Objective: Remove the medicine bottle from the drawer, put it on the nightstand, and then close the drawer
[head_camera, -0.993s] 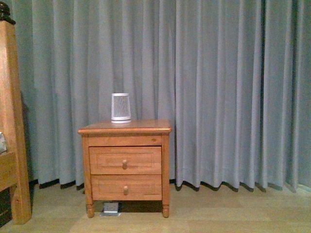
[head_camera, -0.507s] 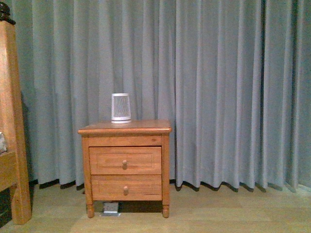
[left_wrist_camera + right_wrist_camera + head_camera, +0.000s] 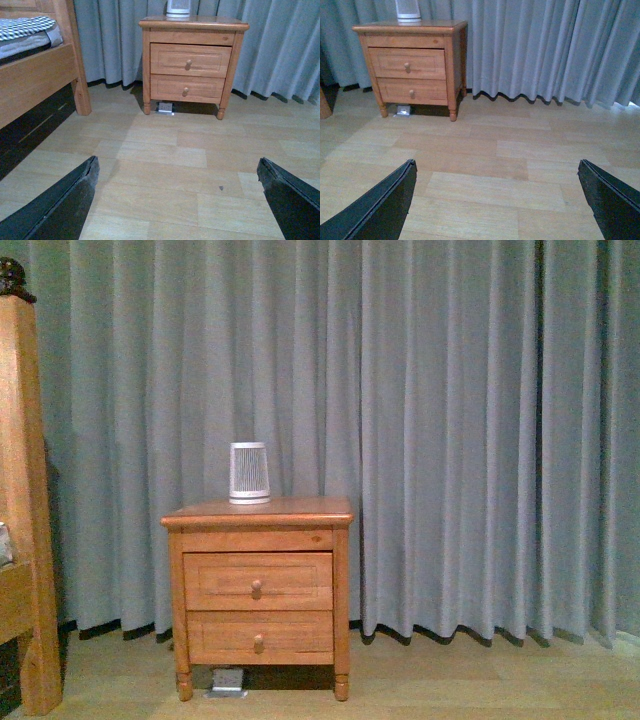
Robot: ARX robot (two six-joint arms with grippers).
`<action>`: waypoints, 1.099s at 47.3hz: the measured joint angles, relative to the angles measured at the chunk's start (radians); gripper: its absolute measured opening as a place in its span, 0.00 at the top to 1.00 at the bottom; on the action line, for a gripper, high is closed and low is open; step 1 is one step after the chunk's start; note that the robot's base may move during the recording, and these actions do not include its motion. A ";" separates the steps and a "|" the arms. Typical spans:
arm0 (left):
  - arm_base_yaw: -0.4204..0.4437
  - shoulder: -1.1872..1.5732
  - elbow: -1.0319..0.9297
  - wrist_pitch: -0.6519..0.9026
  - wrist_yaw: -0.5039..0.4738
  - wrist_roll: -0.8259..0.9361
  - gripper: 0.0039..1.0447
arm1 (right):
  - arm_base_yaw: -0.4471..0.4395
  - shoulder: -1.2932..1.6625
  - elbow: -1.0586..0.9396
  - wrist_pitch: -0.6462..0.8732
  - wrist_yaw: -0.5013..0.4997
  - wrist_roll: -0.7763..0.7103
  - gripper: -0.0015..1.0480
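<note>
The honey-brown nightstand (image 3: 258,512) stands against the curtain, left of centre in the front view. Its upper drawer (image 3: 258,581) with a round knob is shut, and so is the lower drawer (image 3: 259,637). The medicine bottle is out of view. The nightstand also shows far off in the left wrist view (image 3: 194,23) and the right wrist view (image 3: 410,26). My left gripper (image 3: 177,170) is open and empty above the wood floor. My right gripper (image 3: 497,170) is open and empty above the floor. Neither arm shows in the front view.
A white ribbed canister (image 3: 249,473) stands on the nightstand top. A grey-blue curtain (image 3: 450,430) hangs behind. A wooden bed frame with a tall post (image 3: 22,500) stands at the left, its side rail (image 3: 35,82) near the left arm. A small grey box (image 3: 227,681) lies under the nightstand.
The nightstand and canister sit a little lower in the front view than before, so the camera has shifted slightly. Both drawers stay shut.
</note>
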 joint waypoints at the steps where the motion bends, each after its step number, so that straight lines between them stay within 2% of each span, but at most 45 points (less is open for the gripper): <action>1: 0.000 0.000 0.000 0.000 0.000 0.000 0.06 | 0.000 0.000 0.000 0.000 0.000 0.000 0.07; 52: 0.000 0.000 0.000 0.000 0.000 0.000 0.06 | 0.000 0.000 0.000 0.000 0.000 0.000 0.07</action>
